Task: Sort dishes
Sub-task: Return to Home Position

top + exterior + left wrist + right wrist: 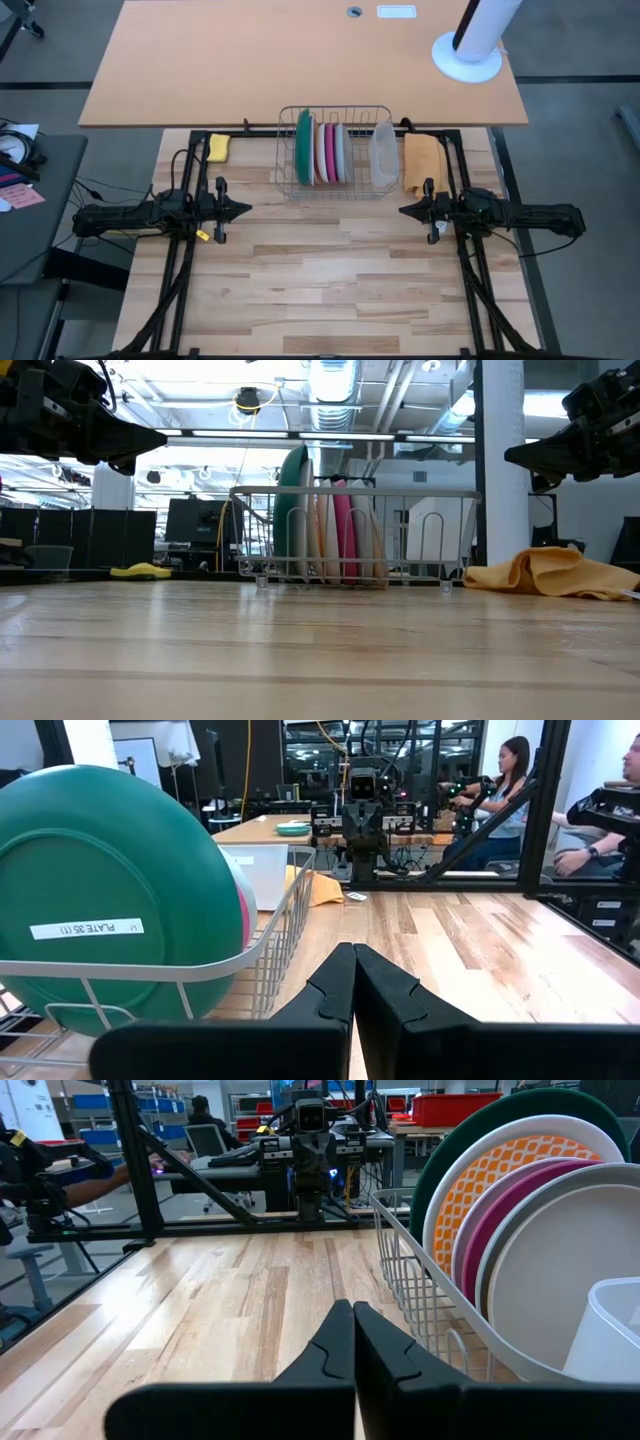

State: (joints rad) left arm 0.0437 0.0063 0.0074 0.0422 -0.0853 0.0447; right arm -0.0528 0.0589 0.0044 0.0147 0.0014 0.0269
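Your left gripper (246, 210) hangs above the table (330, 290), out in front of the dish rack (362, 185) and off toward its sponge end. It is closed tight with nothing in it. Your right gripper (403, 211) hangs level with it off the rack's opposite end, pointing back toward the left one, and it too is pressed fully closed and empty. All the plates stand on edge inside the rack, packed side by side. The green plate (303, 146) is at the end nearest the sponge (218, 148), with its back facing that way. Next to it comes the orange-patterned plate (500, 1175), then the white plate, then the pink plate (328, 150), then the grey plate (341, 150). The white plate is the thin pale edge between the orange-patterned and the pink one. A clear tub (383, 155) sits upright in the rack's far end, just beside the grey plate. A crumpled yellow-brown cloth (421, 163) lies on the table just outside that end of the rack, and the sponge lies well apart from the rack on the other side.
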